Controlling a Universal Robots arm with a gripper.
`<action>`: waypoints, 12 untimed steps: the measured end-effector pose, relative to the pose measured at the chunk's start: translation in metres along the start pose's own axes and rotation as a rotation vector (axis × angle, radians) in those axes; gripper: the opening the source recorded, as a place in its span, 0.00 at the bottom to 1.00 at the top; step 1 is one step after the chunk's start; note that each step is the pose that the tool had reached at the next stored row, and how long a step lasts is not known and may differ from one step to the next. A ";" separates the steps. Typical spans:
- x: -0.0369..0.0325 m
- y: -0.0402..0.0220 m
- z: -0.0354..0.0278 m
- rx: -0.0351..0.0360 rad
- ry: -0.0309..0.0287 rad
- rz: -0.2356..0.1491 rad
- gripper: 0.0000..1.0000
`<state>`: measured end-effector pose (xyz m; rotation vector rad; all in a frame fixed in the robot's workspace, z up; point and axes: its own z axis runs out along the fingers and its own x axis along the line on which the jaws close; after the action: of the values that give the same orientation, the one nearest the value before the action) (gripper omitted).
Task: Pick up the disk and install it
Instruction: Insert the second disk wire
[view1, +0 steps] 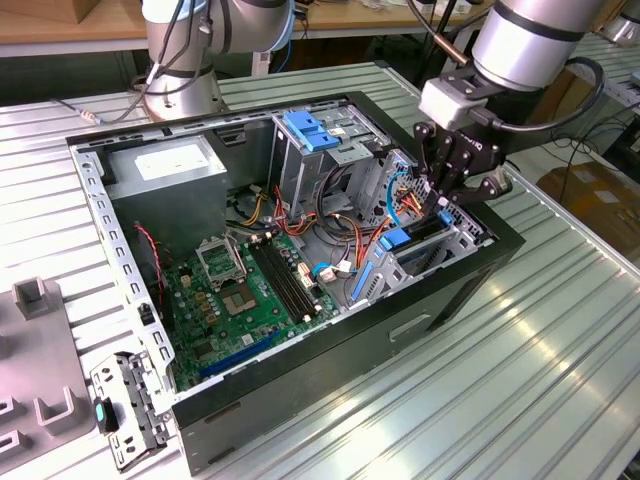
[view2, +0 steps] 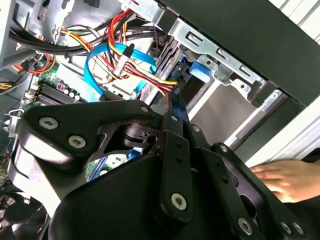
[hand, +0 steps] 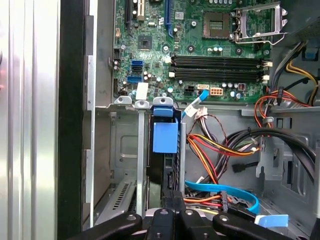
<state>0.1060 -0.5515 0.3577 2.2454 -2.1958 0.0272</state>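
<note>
The disk (view1: 412, 243) stands on edge in the drive cage (view1: 455, 240) at the computer case's (view1: 440, 300) right in the exterior view. The gripper (view1: 447, 200) sits directly above it, fingers closed together.

Bright even overhead light, soft shadows inside the case (view1: 460, 290) — foreground slightly blurred

A robotics lab or electronics workshop: an open computer case (view1: 300, 250) lies on a ribbed aluminium table (view1: 560, 360), a second robot base (view1: 185, 60) stands at the far side, and wooden benches (view1: 60, 25) with cables run behind.
</note>
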 end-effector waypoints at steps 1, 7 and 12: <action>0.0001 0.0000 -0.0053 0.0000 -0.0018 0.000 0.11; 0.0000 0.0097 -0.0132 -0.0081 -0.0041 0.000 0.11; -0.0014 0.0101 -0.0251 -0.0084 -0.0043 0.000 0.11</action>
<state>0.0956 -0.5501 0.3828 2.2434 -2.1937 0.0131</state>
